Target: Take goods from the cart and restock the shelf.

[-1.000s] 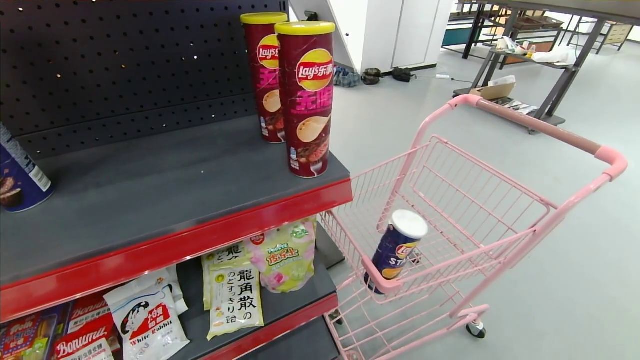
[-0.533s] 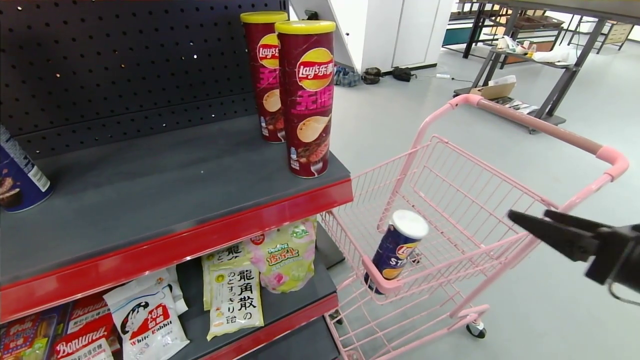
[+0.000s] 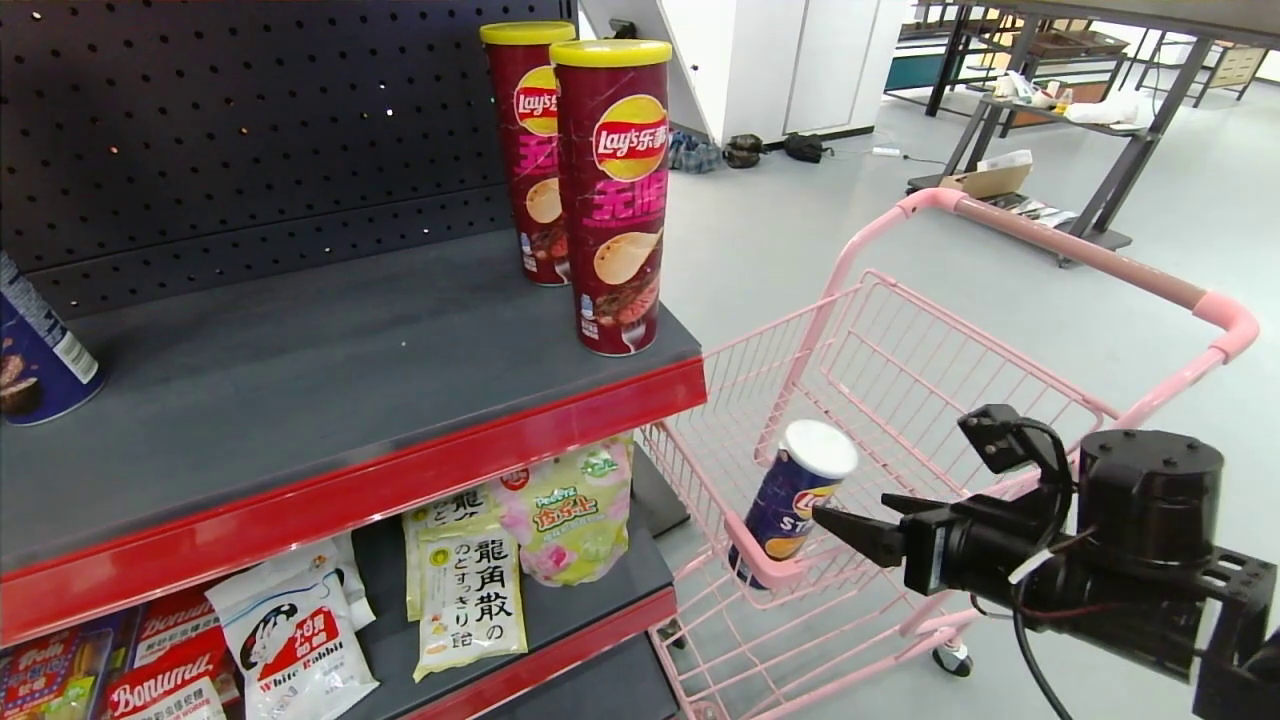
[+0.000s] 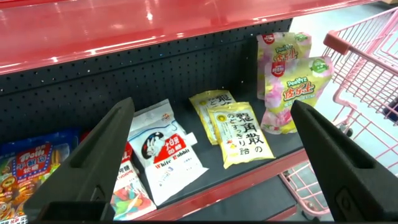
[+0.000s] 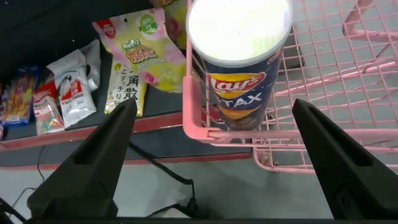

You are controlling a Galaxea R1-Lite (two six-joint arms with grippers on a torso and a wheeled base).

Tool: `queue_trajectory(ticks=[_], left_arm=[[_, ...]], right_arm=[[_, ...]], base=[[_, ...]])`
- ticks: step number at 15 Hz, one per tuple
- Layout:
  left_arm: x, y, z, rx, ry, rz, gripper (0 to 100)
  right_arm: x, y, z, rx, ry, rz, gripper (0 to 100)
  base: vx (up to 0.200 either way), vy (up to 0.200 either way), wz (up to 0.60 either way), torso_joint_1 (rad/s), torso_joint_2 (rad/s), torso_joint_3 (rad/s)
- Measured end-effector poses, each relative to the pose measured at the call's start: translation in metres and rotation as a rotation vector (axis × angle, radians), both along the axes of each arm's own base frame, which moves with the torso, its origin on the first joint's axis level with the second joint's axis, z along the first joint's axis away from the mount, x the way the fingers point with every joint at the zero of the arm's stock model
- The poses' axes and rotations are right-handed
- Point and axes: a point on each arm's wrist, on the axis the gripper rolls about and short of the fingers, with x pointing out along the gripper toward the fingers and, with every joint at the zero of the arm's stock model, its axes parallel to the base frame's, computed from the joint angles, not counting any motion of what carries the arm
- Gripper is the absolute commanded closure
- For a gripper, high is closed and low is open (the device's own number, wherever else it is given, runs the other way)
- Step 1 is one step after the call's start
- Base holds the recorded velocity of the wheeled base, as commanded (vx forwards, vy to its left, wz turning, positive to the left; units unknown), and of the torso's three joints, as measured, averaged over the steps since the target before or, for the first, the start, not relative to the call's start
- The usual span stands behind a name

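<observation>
Ahead of our right gripper (image 3: 850,506), whose two black fingers stand spread wide and hold nothing, we see the dark blue cylindrical chip can (image 3: 795,495) with its white plastic lid. It leans tilted inside the pink wire shopping cart (image 3: 1080,250), against the basket's rim at the corner nearest the shelf. The gripper's tips sit just beside it. Our left gripper (image 4: 212,104) is likewise spread and empty, low in front of the lower shelf board. It faces the yellow flat candy packets (image 4: 236,134), the pink-and-green pouches (image 4: 287,84) and a white sweet bag (image 4: 165,152) lying there. Above, the grey metal shelf with a red front edge (image 3: 350,390) carries two tall maroon chip tubes with yellow lids (image 3: 612,200) upright at its right end, one behind the other, and a blue can (image 3: 35,360) at the far left.
</observation>
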Motion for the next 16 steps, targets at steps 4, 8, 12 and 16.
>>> queue_trajectory(ticks=[4,8,12,16], left_arm=[[0.0,0.0,0.0,0.0,-0.001,0.0,0],[0.0,0.0,0.0,0.0,-0.001,0.0,0],[0.0,0.0,0.0,0.0,-0.001,-0.001,0],[0.0,0.0,0.0,0.0,-0.001,-0.001,0]], right_arm=[[0.024,0.009,-0.019,-0.012,-0.001,-0.003,0],[0.048,0.019,-0.03,-0.014,-0.003,-0.005,0],[0.066,0.019,-0.04,-0.053,-0.017,-0.008,0],[0.076,0.017,-0.047,-0.053,-0.006,-0.023,0]], base=[[0.0,0.0,0.0,0.0,0.0,0.0],[0.0,0.0,0.0,0.0,0.0,0.0],[0.0,0.0,0.0,0.0,0.0,0.0],[0.0,0.0,0.0,0.0,0.0,0.0]])
